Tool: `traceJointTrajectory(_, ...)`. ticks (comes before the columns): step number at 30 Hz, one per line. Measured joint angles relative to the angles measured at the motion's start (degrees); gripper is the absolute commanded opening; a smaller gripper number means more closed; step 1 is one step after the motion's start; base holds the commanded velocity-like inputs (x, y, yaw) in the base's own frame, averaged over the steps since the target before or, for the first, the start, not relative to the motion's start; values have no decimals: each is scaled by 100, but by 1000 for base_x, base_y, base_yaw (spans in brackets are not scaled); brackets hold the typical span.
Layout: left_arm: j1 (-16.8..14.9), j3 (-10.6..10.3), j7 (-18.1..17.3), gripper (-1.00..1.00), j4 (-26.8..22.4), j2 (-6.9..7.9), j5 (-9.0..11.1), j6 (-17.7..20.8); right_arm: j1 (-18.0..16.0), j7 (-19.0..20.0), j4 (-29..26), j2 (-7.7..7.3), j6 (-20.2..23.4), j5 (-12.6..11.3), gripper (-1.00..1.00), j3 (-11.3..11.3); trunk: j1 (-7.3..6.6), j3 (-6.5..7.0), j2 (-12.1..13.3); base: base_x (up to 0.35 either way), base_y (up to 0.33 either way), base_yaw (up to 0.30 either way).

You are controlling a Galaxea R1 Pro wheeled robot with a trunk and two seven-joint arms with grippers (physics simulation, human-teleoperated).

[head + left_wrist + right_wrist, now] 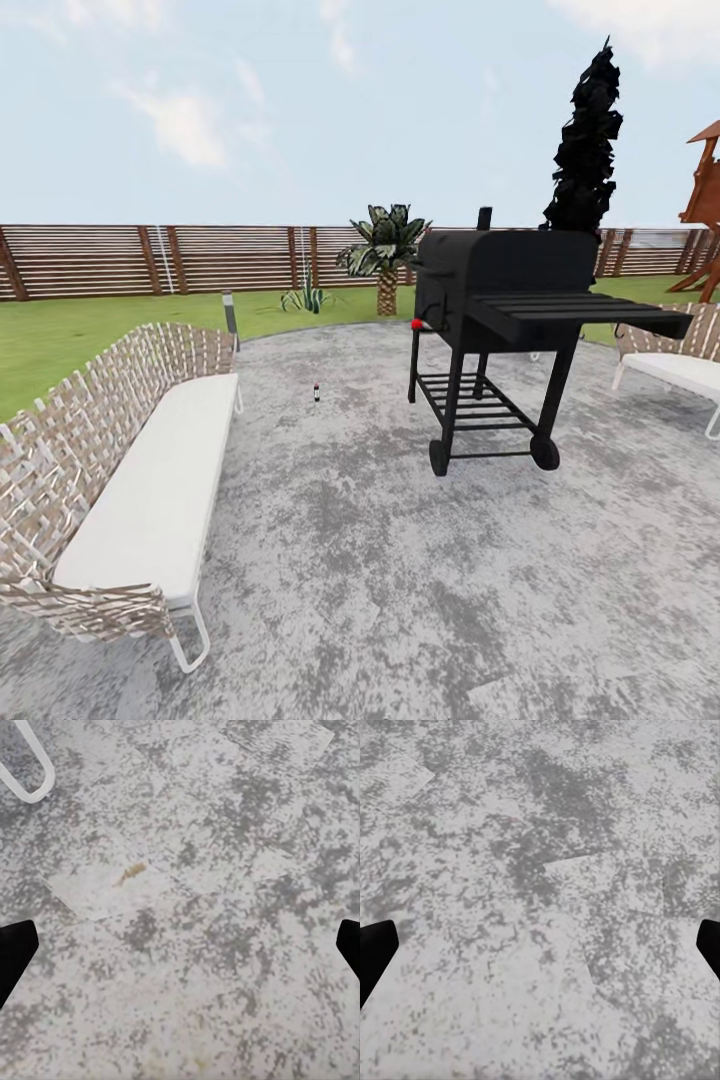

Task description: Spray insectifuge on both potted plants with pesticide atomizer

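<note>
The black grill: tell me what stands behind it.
Behind the black grill rise a tall dark tree, the brown slatted fence and a palm. The grill's body covers the tree's base.

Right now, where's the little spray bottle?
In the head view, the spray bottle stands upright on the grey patio, left of centre, in the open between the white bench and the black grill.

Mottled grey patio [400, 560]; black grill [500, 300]; brown slatted fence [150, 255]
</note>
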Motion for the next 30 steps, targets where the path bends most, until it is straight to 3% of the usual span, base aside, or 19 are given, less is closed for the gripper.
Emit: traceJointTrajectory(30, 0, -10, 0, 100, 0, -7, -45, 0, -1, -4, 11, 6, 0, 1, 100, -1, 659, -785, -1203, 0, 0, 0)
